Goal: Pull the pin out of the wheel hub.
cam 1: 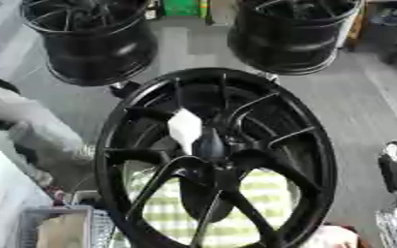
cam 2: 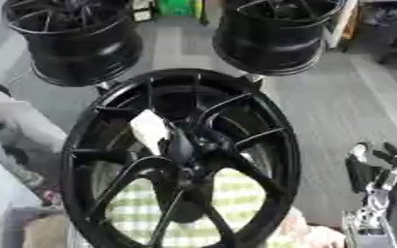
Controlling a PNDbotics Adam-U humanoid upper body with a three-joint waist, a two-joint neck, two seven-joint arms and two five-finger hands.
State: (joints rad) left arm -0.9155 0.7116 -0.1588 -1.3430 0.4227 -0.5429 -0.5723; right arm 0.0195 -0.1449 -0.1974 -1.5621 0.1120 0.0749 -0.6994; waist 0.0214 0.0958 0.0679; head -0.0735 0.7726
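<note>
Grey floor behind, our right hand [cam 2: 373, 167] waits low, fingers unclear; we should grip what seems the pin [cam 1: 185, 127] at the wheel hub [cam 1: 212, 145], pulling straight.

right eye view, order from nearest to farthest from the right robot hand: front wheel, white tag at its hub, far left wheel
From the right robot hand, at the lower right edge:
1. Front wheel, rim just to its left.
2. White tag, at the hub, left of centre.
3. Far left wheel, top left corner.

Glossy black metal wheel hub [cam 1: 215, 160]
</note>
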